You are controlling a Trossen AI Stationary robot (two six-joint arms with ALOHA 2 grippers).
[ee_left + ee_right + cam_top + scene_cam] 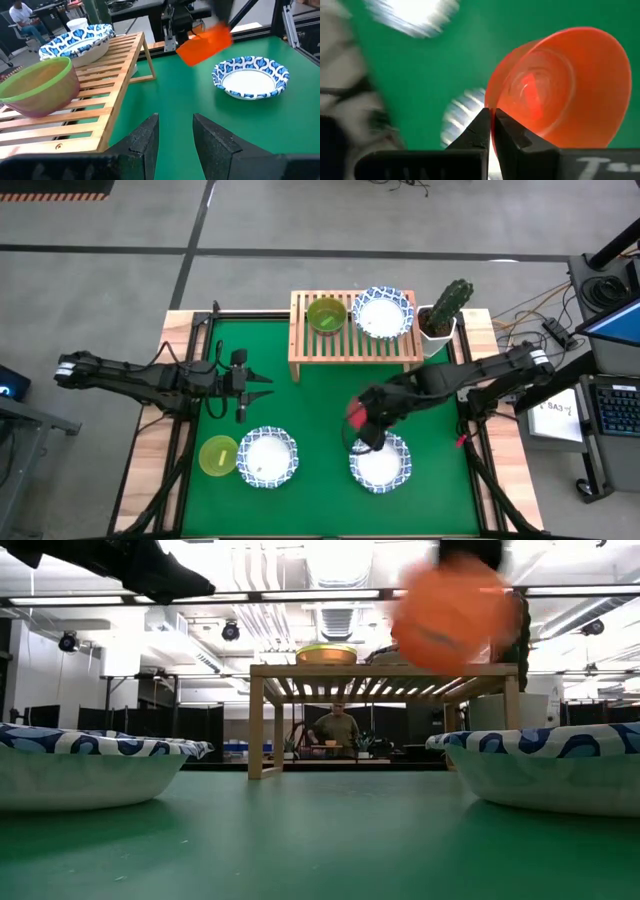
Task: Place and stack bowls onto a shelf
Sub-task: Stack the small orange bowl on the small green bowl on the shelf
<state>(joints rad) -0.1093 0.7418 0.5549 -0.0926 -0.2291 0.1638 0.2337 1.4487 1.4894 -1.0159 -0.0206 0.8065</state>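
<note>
Surfaces: wood, plastic, matt mat.
Shelf [100,95] pale slatted wood, smooth; red bowl [560,85] glossy translucent plastic; green bowl [42,85] same look; table mat [310,420] matt green; white bowl [251,77] smooth.

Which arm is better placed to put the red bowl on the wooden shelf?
The right: its gripper already pinches the small red plastic bowl aloft near the light-wood slatted shelf. The left gripper hovers open and empty.
</note>
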